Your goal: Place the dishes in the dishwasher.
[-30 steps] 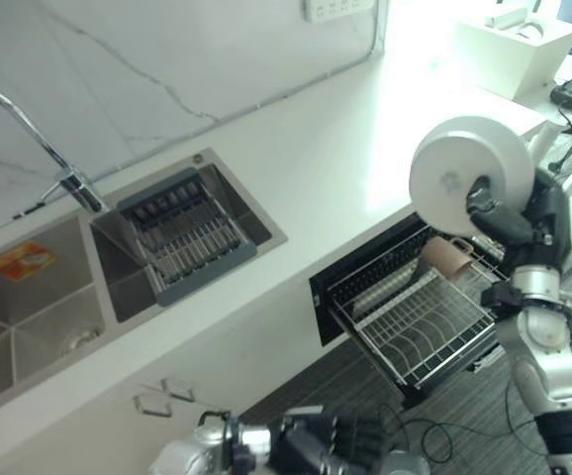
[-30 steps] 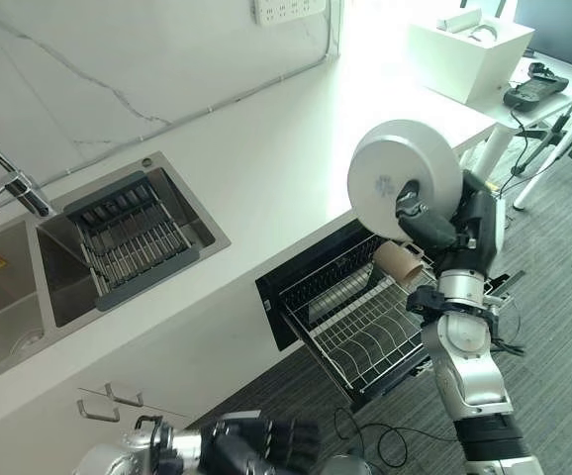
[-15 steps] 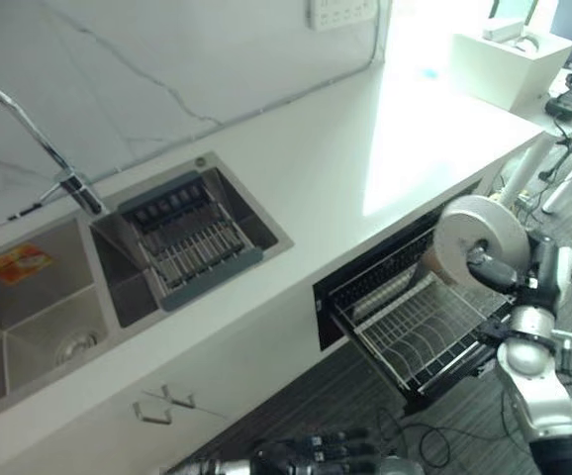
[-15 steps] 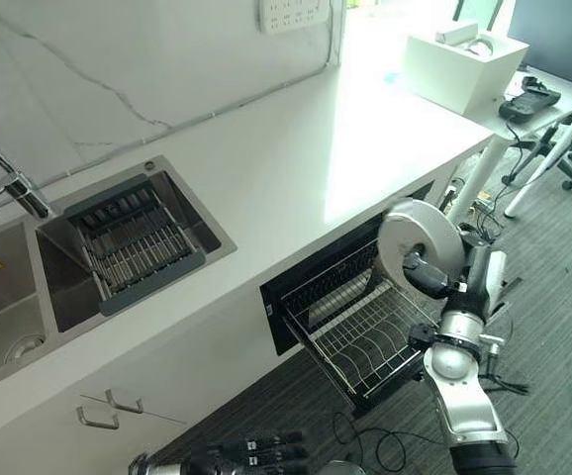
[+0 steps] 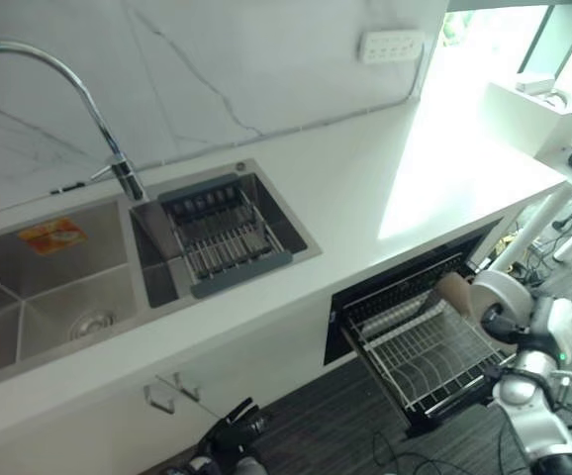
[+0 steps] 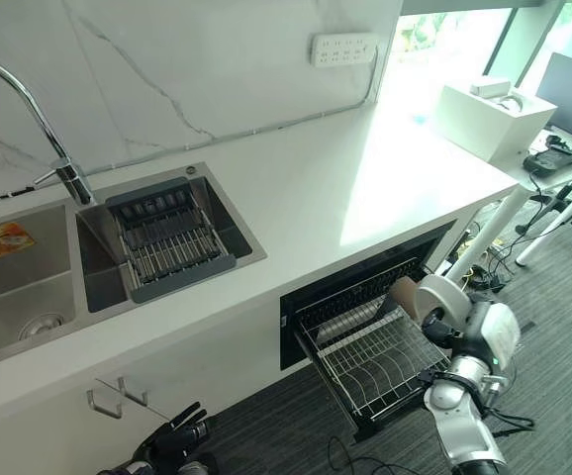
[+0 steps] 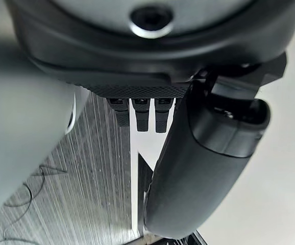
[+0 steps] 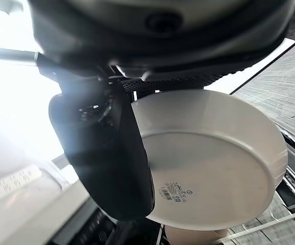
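Over dishwasher rack (image 5: 420, 351) | right hand (image 5: 496, 322) fingers gripping plate (image 8: 214, 158) | brown cup (image 5: 453, 290) in rack | left hand (image 7: 203, 168) fingers straight

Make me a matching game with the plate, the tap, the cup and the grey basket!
Things:
1. plate
2. tap
3. cup
4. grey basket

Places:
A. in the pulled-out dishwasher rack
B. in the right hand
C. sitting in the sink
D. arching over the sink

Pairs: 1-B, 2-D, 3-A, 4-C
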